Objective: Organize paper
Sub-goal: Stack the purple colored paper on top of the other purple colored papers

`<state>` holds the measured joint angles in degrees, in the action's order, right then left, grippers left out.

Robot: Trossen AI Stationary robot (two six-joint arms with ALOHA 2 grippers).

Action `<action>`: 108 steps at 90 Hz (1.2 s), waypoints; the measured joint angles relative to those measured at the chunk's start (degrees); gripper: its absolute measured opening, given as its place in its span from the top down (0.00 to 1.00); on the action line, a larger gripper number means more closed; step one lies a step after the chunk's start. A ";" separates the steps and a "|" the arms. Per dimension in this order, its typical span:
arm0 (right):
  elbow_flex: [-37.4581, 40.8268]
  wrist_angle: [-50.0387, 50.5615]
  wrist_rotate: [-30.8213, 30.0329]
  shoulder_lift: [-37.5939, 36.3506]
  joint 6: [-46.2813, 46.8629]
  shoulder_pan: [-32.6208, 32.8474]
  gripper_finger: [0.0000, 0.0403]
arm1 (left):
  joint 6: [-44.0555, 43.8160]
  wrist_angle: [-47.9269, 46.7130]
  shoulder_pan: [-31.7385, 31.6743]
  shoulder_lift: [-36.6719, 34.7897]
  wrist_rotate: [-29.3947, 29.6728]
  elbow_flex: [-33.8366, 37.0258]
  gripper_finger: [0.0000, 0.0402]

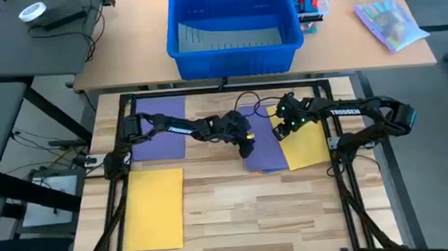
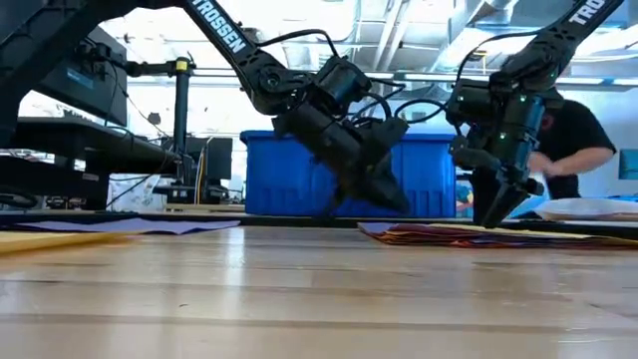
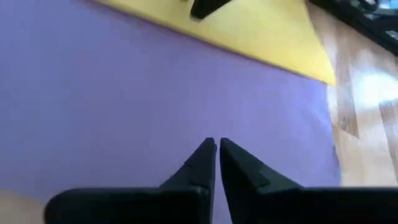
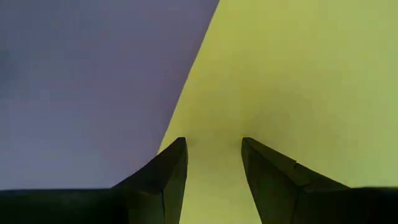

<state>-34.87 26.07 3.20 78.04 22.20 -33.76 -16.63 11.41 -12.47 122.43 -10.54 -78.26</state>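
I see a table (image 1: 237, 206) of pale wood planks, smooth with a soft sheen where the low view catches light. The purple sheet (image 3: 124, 106) under my left gripper (image 3: 216, 152) looks like matt, smooth paper; the yellow sheet (image 4: 298, 81) below my right gripper (image 4: 214, 152) is equally flat and dull. Both grippers' fingers (image 4: 273, 174) look like dark matt plastic. The blue bin (image 1: 230, 28) is glossy moulded plastic.
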 joint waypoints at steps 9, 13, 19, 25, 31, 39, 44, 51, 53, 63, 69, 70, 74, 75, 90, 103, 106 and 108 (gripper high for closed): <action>0.00 0.02 0.00 0.00 0.13 0.00 0.65 | 2.44 2.38 0.00 0.00 -0.01 0.00 1.00; 0.00 0.03 0.00 0.00 0.61 0.00 0.65 | 3.13 3.05 0.00 0.00 0.00 0.00 0.99; 0.00 0.04 0.00 0.00 1.49 0.01 0.65 | 3.99 4.61 0.00 0.99 -0.04 -0.12 1.00; 0.02 0.10 0.00 0.00 2.64 0.01 0.65 | 3.43 4.64 0.00 2.42 -0.03 -0.13 1.00; 0.02 0.25 0.00 0.00 4.51 0.00 0.65 | 2.21 4.63 0.00 4.28 -0.01 -0.78 1.00; 0.02 0.70 0.00 0.00 7.13 0.17 0.65 | 0.96 4.47 0.12 5.34 -0.06 -1.54 1.00; 0.02 1.10 0.02 0.00 8.12 0.45 0.65 | 0.97 4.24 0.20 5.30 -0.07 -1.70 1.00; 0.02 1.33 0.01 0.02 8.19 0.92 0.65 | 2.35 1.74 0.22 5.22 -0.04 -1.73 1.00; 0.02 1.54 0.02 0.01 8.14 1.08 0.65 | 3.02 0.69 0.22 5.24 -0.03 -1.68 1.00; 0.02 1.95 0.02 0.00 7.98 1.57 0.65 | 5.48 -4.11 0.22 5.05 -0.08 -1.81 1.00; 0.04 1.98 -0.06 0.00 7.96 1.55 0.65 | 5.68 -7.44 0.22 4.70 -0.12 -1.92 1.00; 0.05 2.01 -0.07 0.00 7.96 1.55 0.65 | 5.76 -8.14 0.22 4.61 -0.12 -1.95 1.00; 0.09 1.98 -0.09 0.00 7.94 1.55 0.65 | 6.18 -10.63 0.22 4.36 -0.12 -1.92 1.00; 0.12 1.85 -0.09 0.01 7.94 1.54 0.65 | 6.26 -11.05 0.22 4.33 -0.18 -1.94 1.00; 1.44 1.29 -0.11 0.02 7.78 1.38 0.65 | 8.93 -18.41 0.22 3.06 -0.24 -1.97 1.00; 3.42 0.39 -0.18 -0.22 7.78 1.38 0.65 | 11.88 -25.05 0.17 0.31 2.50 -1.76 1.00; 3.90 0.35 -0.15 -0.24 7.76 1.38 0.65 | 12.78 -25.88 0.17 -0.47 3.45 -1.59 1.00; 4.07 0.40 -0.15 -0.23 7.76 1.38 0.65 | 13.35 -26.80 0.14 -1.11 4.05 -1.53 1.00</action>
<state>-30.80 26.47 3.05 77.81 29.95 -32.38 -3.28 -15.39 -12.33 121.32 -6.49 -79.78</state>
